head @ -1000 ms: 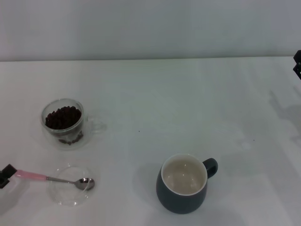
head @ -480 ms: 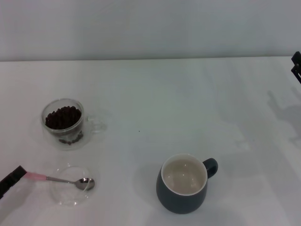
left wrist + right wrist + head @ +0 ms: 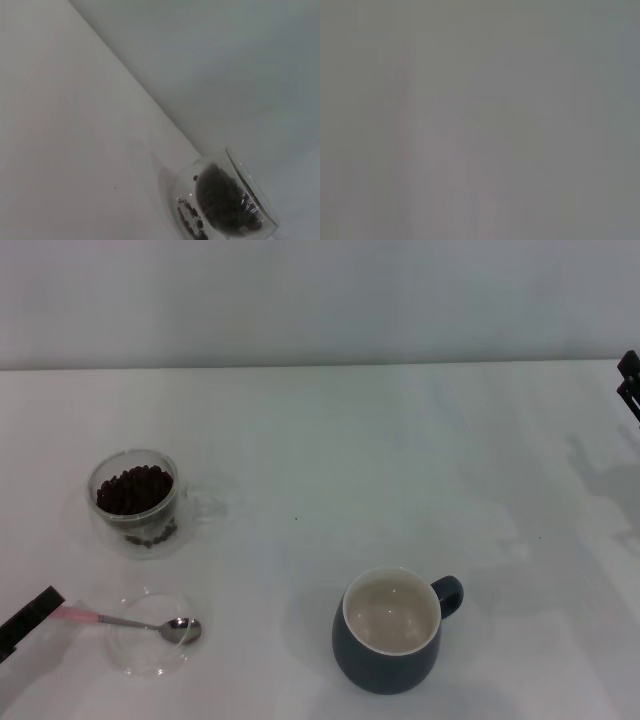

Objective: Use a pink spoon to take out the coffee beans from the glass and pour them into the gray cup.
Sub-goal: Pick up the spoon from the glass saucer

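The pink spoon [image 3: 125, 621] lies at the front left, its metal bowl resting in a flat clear glass dish [image 3: 148, 668]. My left gripper [image 3: 28, 618] is at the front left edge, over the end of the pink handle. The glass [image 3: 135, 502] with coffee beans [image 3: 133, 489] stands behind the dish; it also shows in the left wrist view [image 3: 225, 205] with its beans [image 3: 220, 200]. The gray cup [image 3: 390, 630] stands upright at front centre, handle to the right, and holds no beans. My right gripper [image 3: 630, 382] is parked at the far right edge.
The white table [image 3: 350, 460] ends at a pale wall at the back. The right wrist view shows only a blank grey surface.
My left gripper has moved right along the pink handle and now covers more of it. The spoon, glass and cup have not moved.
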{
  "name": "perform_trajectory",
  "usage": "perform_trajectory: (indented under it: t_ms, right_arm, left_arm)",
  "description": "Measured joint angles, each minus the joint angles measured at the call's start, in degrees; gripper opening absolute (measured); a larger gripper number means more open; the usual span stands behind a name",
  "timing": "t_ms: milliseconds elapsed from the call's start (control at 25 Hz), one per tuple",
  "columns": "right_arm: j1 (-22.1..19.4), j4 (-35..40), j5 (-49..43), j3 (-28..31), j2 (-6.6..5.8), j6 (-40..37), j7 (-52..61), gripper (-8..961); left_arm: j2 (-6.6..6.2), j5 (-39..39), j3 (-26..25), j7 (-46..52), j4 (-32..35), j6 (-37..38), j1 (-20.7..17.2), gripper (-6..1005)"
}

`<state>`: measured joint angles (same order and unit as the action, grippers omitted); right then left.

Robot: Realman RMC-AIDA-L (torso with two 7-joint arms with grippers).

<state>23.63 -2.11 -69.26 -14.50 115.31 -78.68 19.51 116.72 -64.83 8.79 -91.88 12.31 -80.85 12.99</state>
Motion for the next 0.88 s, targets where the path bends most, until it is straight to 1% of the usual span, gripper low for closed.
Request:
perform_trajectory:
  t_ms: [200, 320, 520, 760, 880]
  right_arm:
    - [-0.03, 0.0, 0.0, -0.02, 0.0, 0.02, 0.0, 785]
    - [-0.14, 0.0, 0.0, -0.08, 0.0, 0.07, 0.0, 786]
    - [-0.25, 0.01, -0.03, -0.33, 0.0, 0.17, 0.0, 786]
    - [-0.36, 0.09, -0.04, -0.35, 0.0, 0.22, 0.0, 786]
    - [-0.35, 0.09, -0.07, -0.35, 0.0, 0.23, 0.0, 786]
  left_arm:
    - [0.1, 0.73, 0.01, 0.0, -0.1, 1.57, 0.63, 499]
    - [0.64, 1.24, 0.01, -0.15, -0.09, 1.88, 0.99, 498]
    - [0.94, 1.12, -0.07, -0.79, -0.02, 1.65, 1.06, 410]
    - [1.01, 0.81, -0.37, -1.46, 0.0, 0.34, 0.66, 188]
    - [0.97, 0.8, -0.38, -1.64, 0.0, -0.37, 0.64, 186]
